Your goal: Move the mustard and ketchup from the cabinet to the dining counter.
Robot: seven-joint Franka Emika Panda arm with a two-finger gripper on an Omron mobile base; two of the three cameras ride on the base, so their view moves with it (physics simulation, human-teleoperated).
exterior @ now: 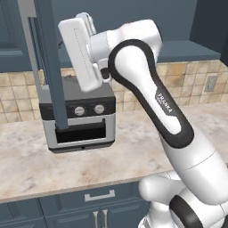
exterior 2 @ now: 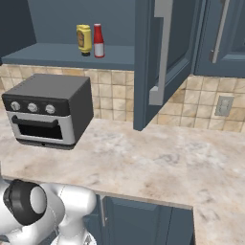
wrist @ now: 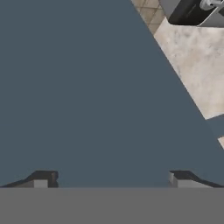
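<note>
**Cabinet door ajar, bottles on the shelf**

The gripper [wrist: 109, 177] stands with tips wide apart, nothing between them, facing a flat blue-grey panel. "FRANKA" reads on the arm. Beyond the marbled worktop [exterior 2: 158, 162] sits a boxy grey toaster oven [exterior 2: 50, 112]. Inside the open cabinet [exterior 2: 158, 62], the mustard [exterior 2: 84, 39] stands beside the ketchup [exterior 2: 98, 41].

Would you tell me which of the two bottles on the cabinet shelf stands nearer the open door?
The ketchup, the slim red bottle; the squat yellow mustard stands beside it, on the side away from the open door.
</note>
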